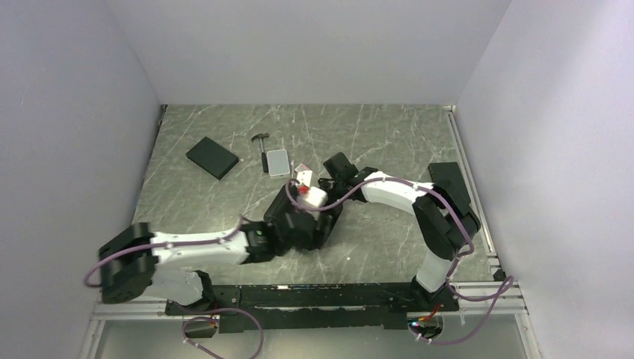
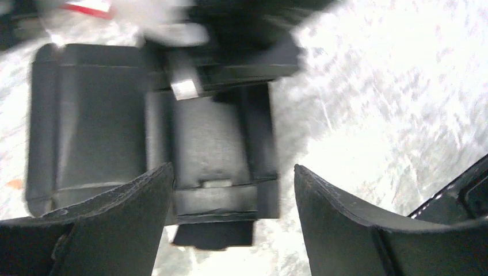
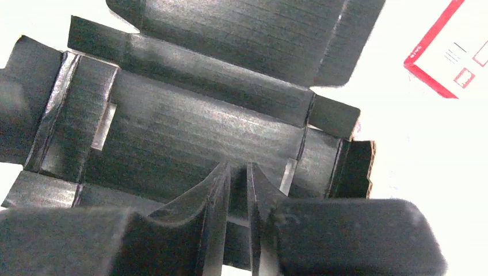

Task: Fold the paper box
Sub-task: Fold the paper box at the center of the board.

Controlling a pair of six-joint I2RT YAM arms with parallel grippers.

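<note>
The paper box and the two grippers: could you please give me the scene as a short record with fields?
paper box: black, lying mostly flat, flaps not yet folded in
left gripper: open, above the box, holding nothing
right gripper: fingers nearly together, just above the box, holding nothing
other items: black slab, silver-grey case, red-bordered white card
task state: folding unfinished

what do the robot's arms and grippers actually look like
Both the left arm and right arm have white link shells between bulky black joints, with a mauve cable running along each. The left gripper has two broad, matte black fingers with curved, rough-textured faces; the right gripper has the same black fingers. No markings are visible.
</note>
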